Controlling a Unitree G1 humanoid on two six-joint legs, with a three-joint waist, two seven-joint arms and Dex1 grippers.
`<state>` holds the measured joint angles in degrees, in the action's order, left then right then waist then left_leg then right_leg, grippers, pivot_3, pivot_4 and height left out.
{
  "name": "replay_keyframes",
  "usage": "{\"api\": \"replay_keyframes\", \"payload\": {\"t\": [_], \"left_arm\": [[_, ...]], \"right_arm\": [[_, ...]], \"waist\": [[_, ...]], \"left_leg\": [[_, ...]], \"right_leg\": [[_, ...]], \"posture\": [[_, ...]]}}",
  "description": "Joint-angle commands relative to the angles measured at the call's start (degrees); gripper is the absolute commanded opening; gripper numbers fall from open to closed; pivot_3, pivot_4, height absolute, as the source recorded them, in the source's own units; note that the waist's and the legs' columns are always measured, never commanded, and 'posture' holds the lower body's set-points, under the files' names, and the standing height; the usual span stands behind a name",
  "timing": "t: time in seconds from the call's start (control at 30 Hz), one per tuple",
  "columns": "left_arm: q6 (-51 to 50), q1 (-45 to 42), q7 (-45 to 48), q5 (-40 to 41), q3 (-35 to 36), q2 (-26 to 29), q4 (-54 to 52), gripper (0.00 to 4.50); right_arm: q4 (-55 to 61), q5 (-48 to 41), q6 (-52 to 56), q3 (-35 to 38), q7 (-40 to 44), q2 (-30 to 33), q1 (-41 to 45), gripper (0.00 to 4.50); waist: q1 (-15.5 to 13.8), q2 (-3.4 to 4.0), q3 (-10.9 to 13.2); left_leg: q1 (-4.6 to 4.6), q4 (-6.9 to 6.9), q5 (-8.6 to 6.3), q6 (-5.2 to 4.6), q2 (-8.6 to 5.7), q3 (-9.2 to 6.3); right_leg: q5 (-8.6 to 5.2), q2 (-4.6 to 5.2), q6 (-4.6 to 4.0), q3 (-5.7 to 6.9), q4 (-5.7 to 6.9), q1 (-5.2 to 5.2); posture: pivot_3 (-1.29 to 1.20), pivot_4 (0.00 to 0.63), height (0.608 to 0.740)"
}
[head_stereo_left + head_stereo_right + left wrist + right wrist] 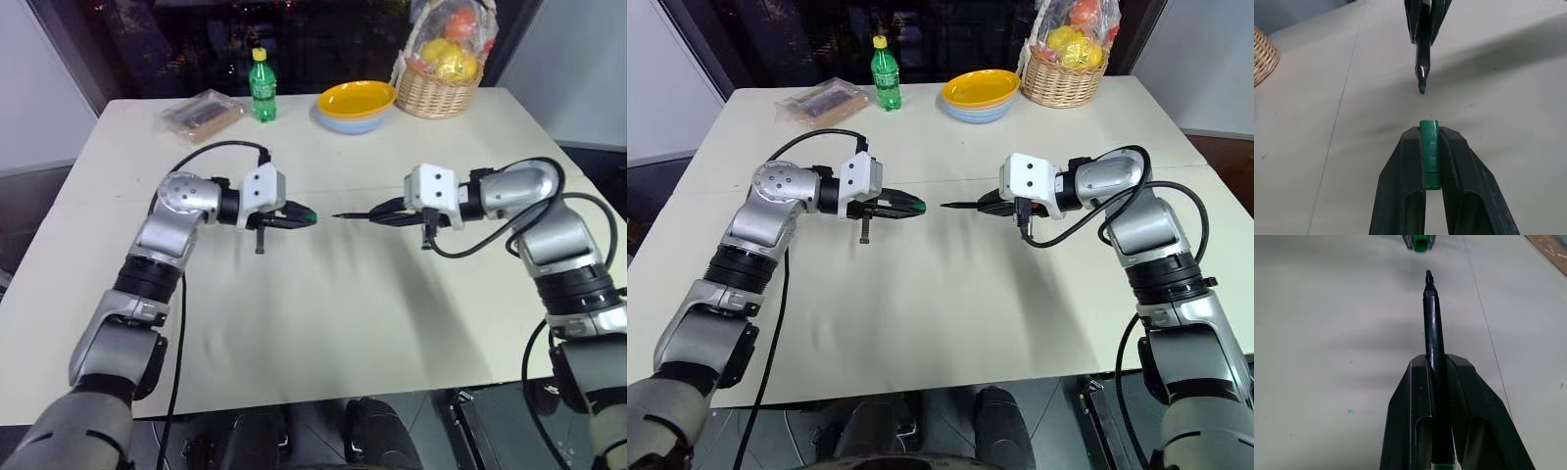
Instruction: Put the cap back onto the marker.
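My left gripper is shut on the green cap, whose open end sticks out past the fingertips and faces right. The right gripper is shut on the black marker, held level above the table with its green-tipped point aimed left at the cap. A small gap separates the tip from the cap's mouth, and the two stand nearly in line. Both hang over the middle of the white table.
At the table's far edge stand a green bottle with a yellow lid, stacked yellow and blue bowls, a wicker basket of fruit and a wrapped packet. Black cables loop off both wrists.
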<state>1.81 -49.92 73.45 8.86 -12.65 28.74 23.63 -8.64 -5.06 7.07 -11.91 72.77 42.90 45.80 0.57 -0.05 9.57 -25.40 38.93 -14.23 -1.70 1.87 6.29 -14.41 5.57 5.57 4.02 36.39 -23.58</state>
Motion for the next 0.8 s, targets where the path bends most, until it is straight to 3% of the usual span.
{"api": "replay_keyframes", "payload": {"t": [0.03,0.8], "left_arm": [[1.3,-1.9,-0.2,-0.7,0.2,-0.5,-0.4,0.0],[0.7,-1.5,-0.2,-1.4,0.5,-1.6,-1.7,0.0]], "right_arm": [[1.9,-0.4,-0.3,0.5,0.2,-0.5,1.9,0.08],[3.0,-0.7,1.3,0.1,0.3,-1.7,2.4,0.08]], "waist": [[0.0,0.0,0.0],[0.0,0.0,0.0]], "left_leg": [[0.0,0.0,0.0,0.0,0.0,0.0],[0.0,0.02,0.0,-0.01,0.01,-0.01]], "right_leg": [[0.0,0.0,0.0,0.0,0.0,0.0],[0.0,0.0,0.01,0.0,0.03,-0.01]], "posture": [[0.0,0.15,0.74],[0.0,0.15,0.74]]}}
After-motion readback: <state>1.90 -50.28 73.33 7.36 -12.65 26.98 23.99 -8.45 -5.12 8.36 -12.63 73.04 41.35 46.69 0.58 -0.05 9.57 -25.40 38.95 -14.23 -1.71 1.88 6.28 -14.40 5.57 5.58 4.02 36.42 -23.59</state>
